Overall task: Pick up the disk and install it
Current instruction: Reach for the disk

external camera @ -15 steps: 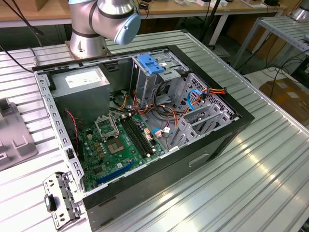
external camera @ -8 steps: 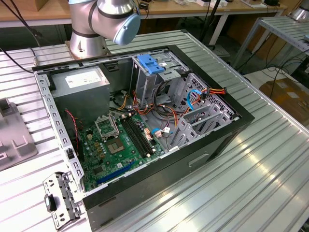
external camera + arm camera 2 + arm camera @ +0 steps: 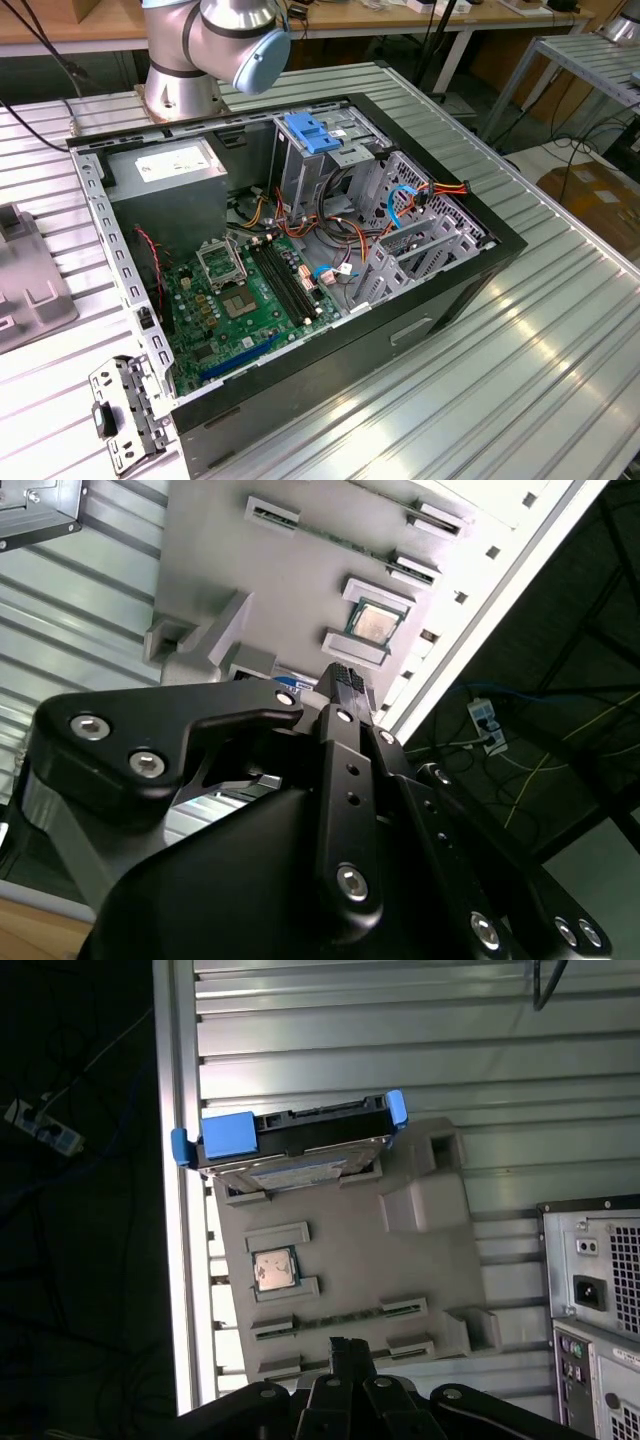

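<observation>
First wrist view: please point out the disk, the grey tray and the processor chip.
the disk (image 3: 295, 1150), first wrist view, the middle of its body.
the grey tray (image 3: 370, 1260), first wrist view, a bare flat part.
the processor chip (image 3: 272, 1268), first wrist view, its metal lid.

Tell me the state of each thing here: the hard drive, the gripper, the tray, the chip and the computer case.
Grey plastic tray: flat on the ribbed metal table.
Silver hard drive with blue side rails: standing on edge in the tray, not gripped.
Black gripper: shut, empty, apart from the drive.
Square processor chip: lying flat in a tray recess.
Black computer case: on its side, open.
</observation>
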Controlling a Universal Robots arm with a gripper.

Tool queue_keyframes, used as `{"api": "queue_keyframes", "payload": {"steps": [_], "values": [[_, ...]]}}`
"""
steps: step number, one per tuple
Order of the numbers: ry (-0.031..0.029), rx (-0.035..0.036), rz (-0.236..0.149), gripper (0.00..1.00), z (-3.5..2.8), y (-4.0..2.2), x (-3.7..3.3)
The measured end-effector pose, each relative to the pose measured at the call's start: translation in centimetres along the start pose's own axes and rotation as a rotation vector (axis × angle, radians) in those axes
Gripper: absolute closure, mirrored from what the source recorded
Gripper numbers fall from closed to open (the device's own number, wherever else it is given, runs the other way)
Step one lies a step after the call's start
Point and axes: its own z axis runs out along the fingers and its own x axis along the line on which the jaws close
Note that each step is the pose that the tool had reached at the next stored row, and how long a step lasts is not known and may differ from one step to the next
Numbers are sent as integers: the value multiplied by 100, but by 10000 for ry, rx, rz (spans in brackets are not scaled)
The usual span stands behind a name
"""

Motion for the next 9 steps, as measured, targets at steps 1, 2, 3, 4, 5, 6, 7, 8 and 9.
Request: {"api": "queue_keyframes", "payload": {"steps": [1,2,3,4,5,6,7,8,9], "values": [[0,0,1,89,11,17,2],[0,0,1,89,20,28,3],[-1,0,1,89,27,35,4],[-1,-1,0,89,38,45,4],[-1,0,0,89,46,51,5],[0,0,0,89,55,61,6],[0,0,0,89,62,69,7],[-1,-1,0,89,70,78,8],[-1,0,0,89,77,88,9]]}}
